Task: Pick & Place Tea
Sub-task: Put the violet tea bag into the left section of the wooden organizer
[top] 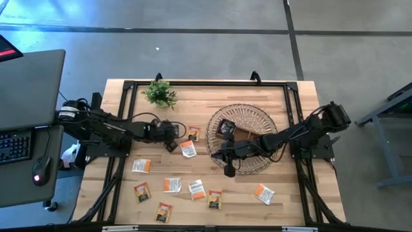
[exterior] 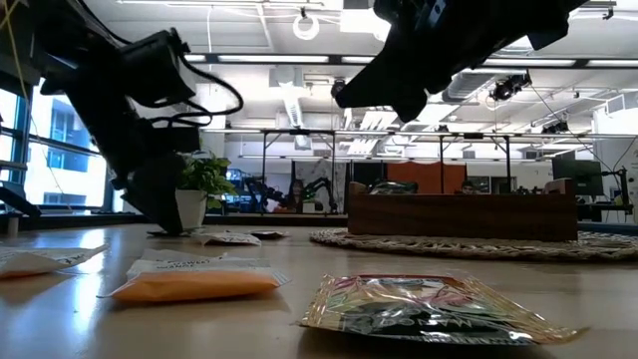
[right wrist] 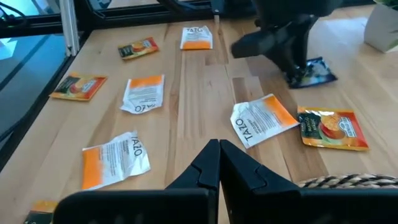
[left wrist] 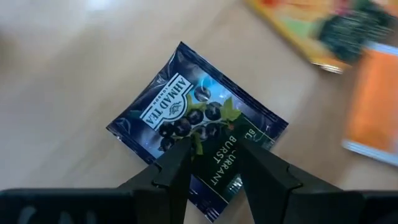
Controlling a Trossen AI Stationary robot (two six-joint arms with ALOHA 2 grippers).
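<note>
A black tea packet (left wrist: 196,124) printed with berries lies flat on the wood, also seen in the right wrist view (right wrist: 318,70). My left gripper (left wrist: 214,177) (top: 171,145) is open and points down, its two fingertips standing over the packet's near half. Several orange and white tea packets (top: 172,185) lie scattered flat on the near part of the table. My right gripper (right wrist: 219,152) (top: 229,170) is shut and empty, hanging above the near rim of the wicker basket (top: 248,116). My left gripper comes at the black packet from above, one fingertip (left wrist: 177,168) on each side of the printed text near its edge (left wrist: 217,186). The packet lies flat on the table. I cannot tell whether the fingertips touch it.
A brown wooden tray (top: 225,127) (exterior: 459,214) sits in the basket. A small green plant (top: 159,93) stands at the table's far left. An orange packet (right wrist: 329,129) and a white one (right wrist: 261,121) lie close to the black packet. A black frame borders the table.
</note>
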